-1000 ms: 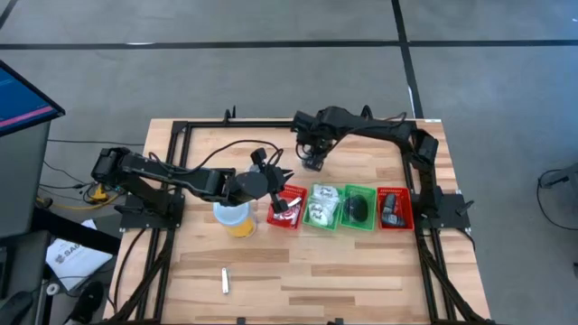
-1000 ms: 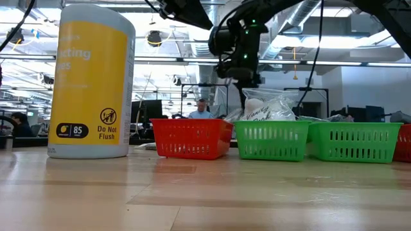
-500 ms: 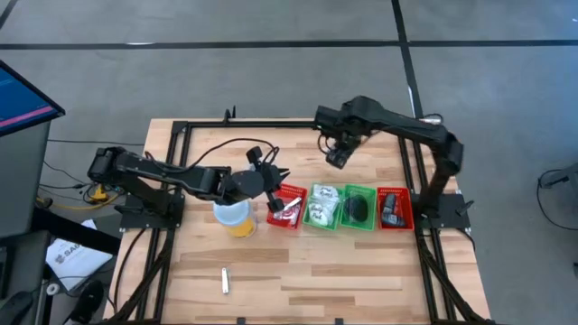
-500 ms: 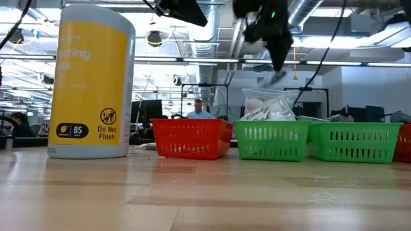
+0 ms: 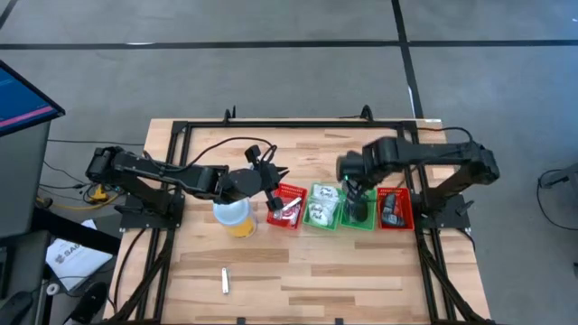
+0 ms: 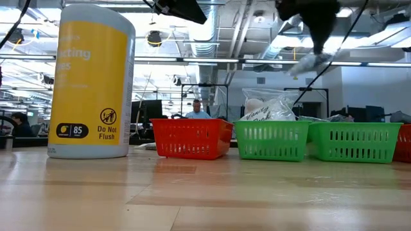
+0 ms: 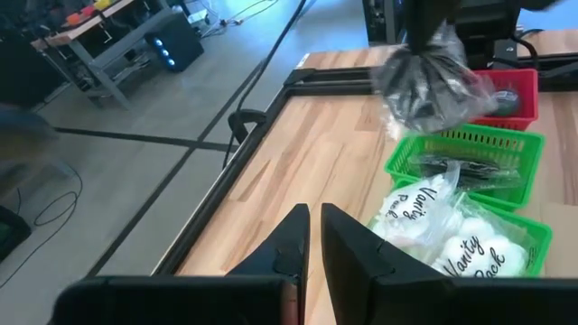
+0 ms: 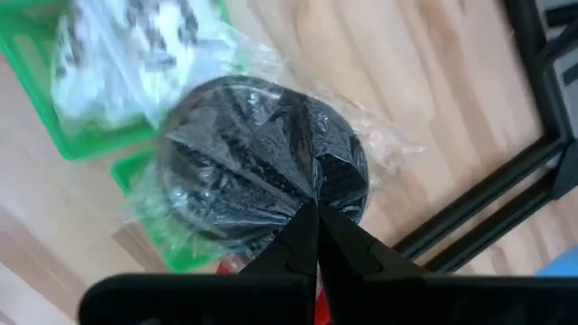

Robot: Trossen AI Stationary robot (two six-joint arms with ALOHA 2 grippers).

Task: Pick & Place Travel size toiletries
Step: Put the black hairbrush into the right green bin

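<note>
Right claw (image 8: 310, 209) clenched on the clear wrapping of a dark grey round disc (image 8: 257, 158), hanging in the air above the second green bin (image 5: 359, 208). Left claw (image 7: 312, 236) pinched shut on nothing, poised over the red bin (image 5: 287, 206) beside the yellow cup (image 5: 235, 218). White lumpy packets (image 7: 452, 236) resting in the neighbouring green bin (image 7: 522, 237). Short silvery tube (image 5: 225, 280) lying alone on the desk (image 5: 316, 271).

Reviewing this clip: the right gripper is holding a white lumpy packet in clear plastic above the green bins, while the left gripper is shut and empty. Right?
Not quite. The right gripper holds a dark grey round disc in clear plastic wrap, not a white packet; the right wrist view shows it. It does hang above the green bins, and the left gripper is shut and empty.
</note>
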